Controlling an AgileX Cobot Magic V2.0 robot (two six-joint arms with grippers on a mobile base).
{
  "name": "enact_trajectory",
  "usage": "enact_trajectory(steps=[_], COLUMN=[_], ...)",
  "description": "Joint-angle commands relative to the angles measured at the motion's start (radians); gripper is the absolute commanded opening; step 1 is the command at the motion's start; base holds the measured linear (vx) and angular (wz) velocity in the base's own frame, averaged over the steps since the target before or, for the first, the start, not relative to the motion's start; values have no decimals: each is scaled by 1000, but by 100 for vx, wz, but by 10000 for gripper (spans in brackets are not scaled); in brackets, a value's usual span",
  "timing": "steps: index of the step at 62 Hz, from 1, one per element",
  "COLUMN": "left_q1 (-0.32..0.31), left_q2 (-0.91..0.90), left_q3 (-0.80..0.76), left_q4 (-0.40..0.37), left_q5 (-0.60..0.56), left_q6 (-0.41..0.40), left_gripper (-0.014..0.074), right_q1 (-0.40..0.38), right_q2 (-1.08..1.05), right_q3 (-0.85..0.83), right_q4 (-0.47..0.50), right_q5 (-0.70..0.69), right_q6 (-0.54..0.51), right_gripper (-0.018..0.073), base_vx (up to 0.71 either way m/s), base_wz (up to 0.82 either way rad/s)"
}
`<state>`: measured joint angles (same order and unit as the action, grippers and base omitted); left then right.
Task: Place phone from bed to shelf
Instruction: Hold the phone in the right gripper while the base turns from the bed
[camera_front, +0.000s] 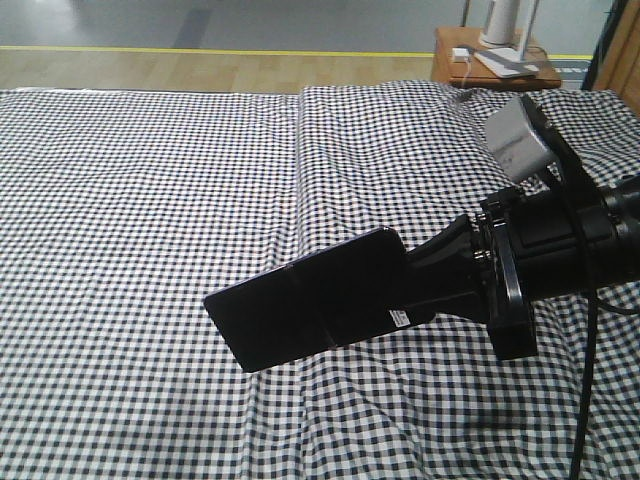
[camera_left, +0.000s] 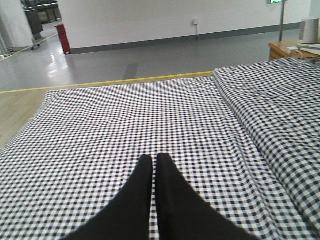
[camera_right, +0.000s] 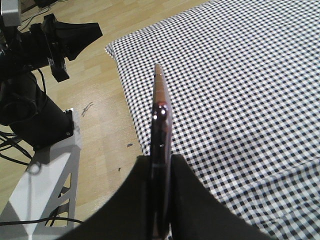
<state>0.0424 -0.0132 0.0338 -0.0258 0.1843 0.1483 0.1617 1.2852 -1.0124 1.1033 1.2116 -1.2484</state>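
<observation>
The phone, a glossy black slab with a small white sticker near my fingers, hangs tilted a little above the bed and its checked sheet. My right gripper is shut on the phone's right end. In the right wrist view the phone shows edge-on, pinched between the two fingers of my right gripper. My left gripper is shut with nothing in it and hovers just off the bed's edge. The shelf is out of view.
A reddish-brown side table with white items stands beyond the bed's far right corner. Wooden floor with a yellow line runs behind the bed. The left arm and the robot's white base stand on the floor beside the bed's edge.
</observation>
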Motion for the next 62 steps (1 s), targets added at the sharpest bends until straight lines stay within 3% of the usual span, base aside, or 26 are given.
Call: enact_trajectory(steps=[1, 62], left_q1=[-4, -4], left_q2=[-13, -13], left_q3=[-21, -21], left_q4=[-9, -9], left_q5=[-72, -72], left_q6=[-6, -6], left_gripper=[1, 1], right_q1=[-4, -4], right_q2=[-29, -29], right_q3=[-25, -25], right_q4=[86, 86], right_q5=[76, 76], right_q6=[-5, -5], right_gripper=[-2, -2], base_vx=[-6, -11], base_wz=[22, 42])
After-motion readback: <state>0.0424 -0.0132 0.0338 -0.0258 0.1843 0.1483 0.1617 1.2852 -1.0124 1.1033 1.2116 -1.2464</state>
